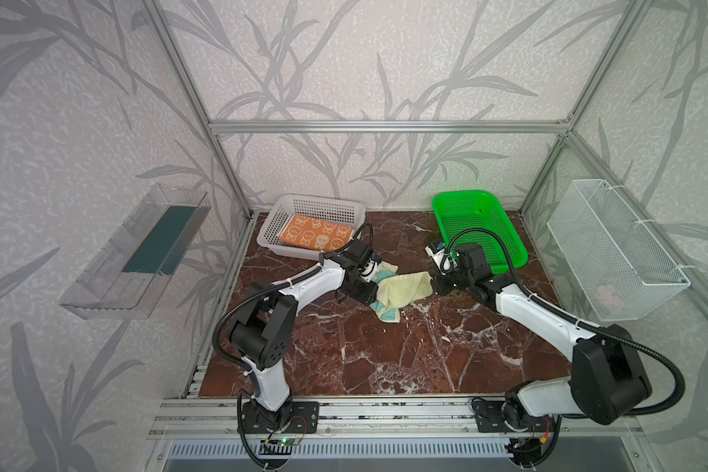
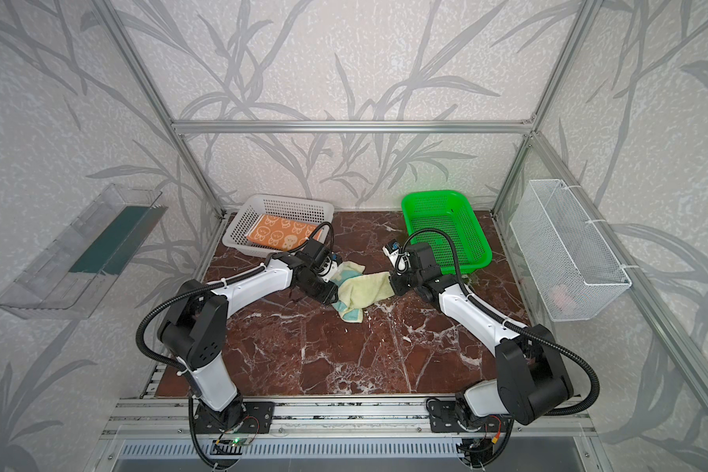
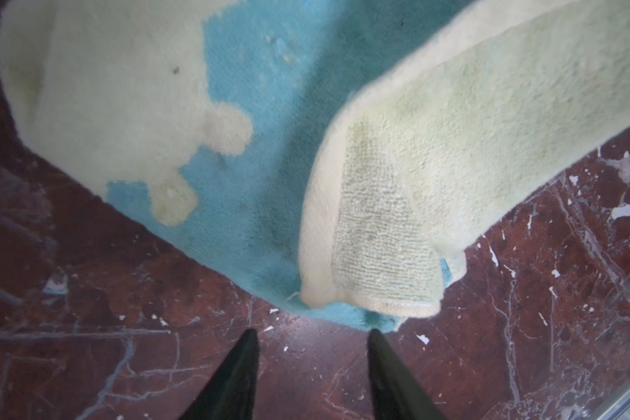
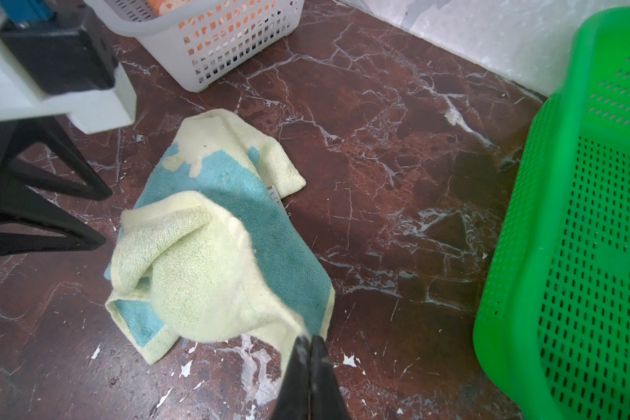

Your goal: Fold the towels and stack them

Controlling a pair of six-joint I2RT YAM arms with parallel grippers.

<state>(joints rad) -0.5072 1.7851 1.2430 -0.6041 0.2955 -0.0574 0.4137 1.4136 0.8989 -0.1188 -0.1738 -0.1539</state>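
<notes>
A pale yellow towel (image 1: 401, 292) (image 2: 364, 290) with a light-blue side lies crumpled mid-table between both arms. In the right wrist view one corner of it (image 4: 215, 272) rises to my right gripper (image 4: 309, 340) (image 1: 436, 286), which is shut on that corner. My left gripper (image 3: 313, 332) (image 4: 101, 216) stands open just off the towel's (image 3: 415, 145) other edge, with only bare marble between its fingers. An orange towel (image 1: 315, 235) (image 2: 281, 235) with cream rabbit faces lies folded flat in the white basket (image 1: 287, 204).
An empty green basket (image 1: 479, 229) (image 4: 579, 254) stands at the back right, close behind my right wrist. A white wire basket (image 1: 614, 249) with something pale pink in it hangs on the right wall. A clear tray (image 1: 135, 253) hangs on the left wall.
</notes>
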